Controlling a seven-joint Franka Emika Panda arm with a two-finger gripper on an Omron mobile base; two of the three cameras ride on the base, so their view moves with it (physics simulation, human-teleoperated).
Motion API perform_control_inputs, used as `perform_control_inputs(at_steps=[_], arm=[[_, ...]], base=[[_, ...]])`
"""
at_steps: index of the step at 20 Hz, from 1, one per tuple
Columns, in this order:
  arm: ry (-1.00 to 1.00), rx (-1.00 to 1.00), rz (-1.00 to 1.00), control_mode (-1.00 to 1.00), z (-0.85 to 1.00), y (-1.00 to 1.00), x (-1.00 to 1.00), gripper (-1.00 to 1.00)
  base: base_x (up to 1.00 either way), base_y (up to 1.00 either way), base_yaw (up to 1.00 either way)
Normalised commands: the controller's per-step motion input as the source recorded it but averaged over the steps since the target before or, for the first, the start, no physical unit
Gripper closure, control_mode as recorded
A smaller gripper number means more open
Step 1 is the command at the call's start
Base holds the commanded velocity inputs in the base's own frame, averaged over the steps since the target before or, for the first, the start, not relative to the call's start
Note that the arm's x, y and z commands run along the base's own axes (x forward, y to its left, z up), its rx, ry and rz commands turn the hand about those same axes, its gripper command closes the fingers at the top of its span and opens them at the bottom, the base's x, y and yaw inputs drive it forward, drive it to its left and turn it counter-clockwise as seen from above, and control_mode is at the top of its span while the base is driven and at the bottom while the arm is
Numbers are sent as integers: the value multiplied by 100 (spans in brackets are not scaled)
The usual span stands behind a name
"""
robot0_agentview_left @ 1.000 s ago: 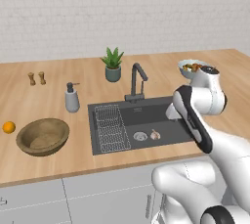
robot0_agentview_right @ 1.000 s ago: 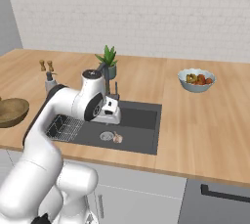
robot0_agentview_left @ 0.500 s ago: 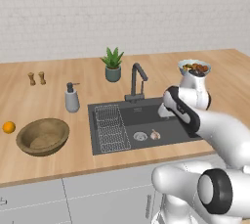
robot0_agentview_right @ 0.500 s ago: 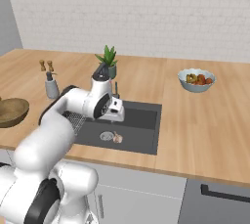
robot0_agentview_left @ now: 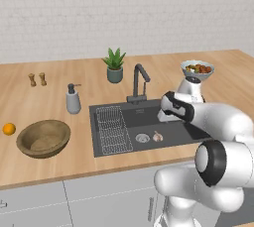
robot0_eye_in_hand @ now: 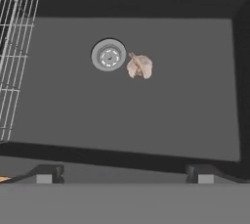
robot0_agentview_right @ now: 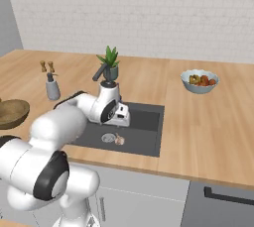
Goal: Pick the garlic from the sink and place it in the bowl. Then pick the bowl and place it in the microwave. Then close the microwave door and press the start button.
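The garlic [robot0_agentview_left: 158, 136] [robot0_agentview_right: 119, 140] [robot0_eye_in_hand: 140, 66] lies on the floor of the dark sink [robot0_agentview_left: 128, 119] [robot0_agentview_right: 147, 123] [robot0_eye_in_hand: 171, 115], just right of the round drain [robot0_eye_in_hand: 108, 55]. My gripper [robot0_agentview_left: 165, 117] [robot0_agentview_right: 123, 121] [robot0_eye_in_hand: 124, 174] hangs open over the basin, above the garlic and a little in front of it, with nothing between its fingertips [robot0_eye_in_hand: 200, 173]. The brown wooden bowl [robot0_agentview_left: 43, 138] [robot0_agentview_right: 12, 112] sits empty on the counter left of the sink. The microwave and its door are out of view.
A wire rack [robot0_agentview_left: 113, 129] [robot0_eye_in_hand: 12, 47] fills the sink's left part, and the black faucet [robot0_agentview_left: 139, 80] stands behind the basin. On the counter are a soap dispenser [robot0_agentview_left: 73, 99], a plant [robot0_agentview_left: 114, 65], shakers [robot0_agentview_left: 37, 79], an orange [robot0_agentview_left: 8, 129] and a fruit bowl [robot0_agentview_left: 197, 69].
The arm has folded forward and the hand has come down and a little forward over the basin. The jaws stay open; the garlic has not moved.
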Motion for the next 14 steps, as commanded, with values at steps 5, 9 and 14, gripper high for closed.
perform_control_inputs(at_steps=[5, 9, 14], arm=[[0, 0, 0, -100, -47, -14, 43, -100], [0, 1, 0, -100, -26, -20, 28, -100], [0, 1, 0, -100, -25, -3, 37, -100]], base=[[0, 0, 0], [0, 0, 0], [0, 0, 0]])
